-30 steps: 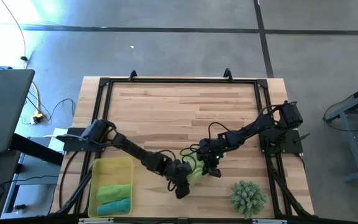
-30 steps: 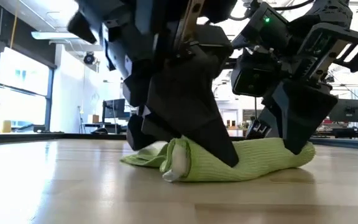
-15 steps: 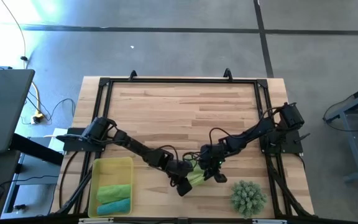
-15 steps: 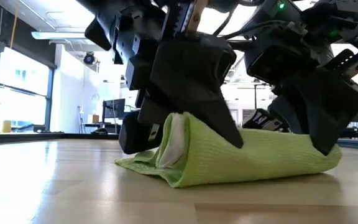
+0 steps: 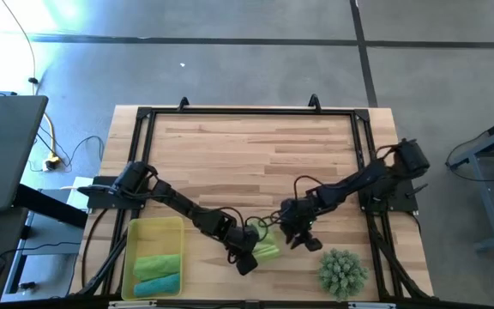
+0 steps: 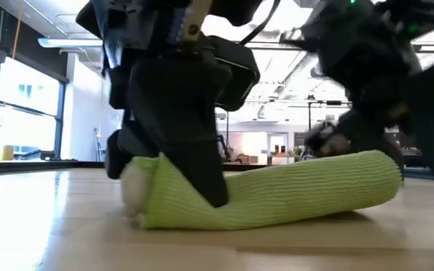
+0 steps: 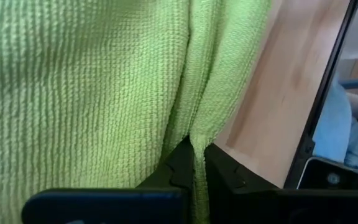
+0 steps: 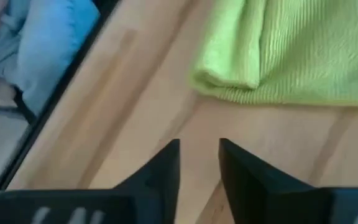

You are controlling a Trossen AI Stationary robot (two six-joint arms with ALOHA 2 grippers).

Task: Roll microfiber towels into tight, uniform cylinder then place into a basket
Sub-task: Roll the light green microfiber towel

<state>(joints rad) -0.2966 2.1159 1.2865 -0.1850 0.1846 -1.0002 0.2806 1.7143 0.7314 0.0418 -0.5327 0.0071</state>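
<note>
Three towels (image 5: 266, 251) (two basketed (image 5: 132, 230))

Grey concrete floor (image 5: 230, 69) (dark seams crossing it), bright window (image 6: 29, 113) behind.

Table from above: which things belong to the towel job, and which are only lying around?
Job:
- rolled green towel, pinched by left gripper
- right gripper, open, beside it
- yellow basket
- green towel and blue towel inside

Lying about:
- spiky green plant
- laptop
</note>
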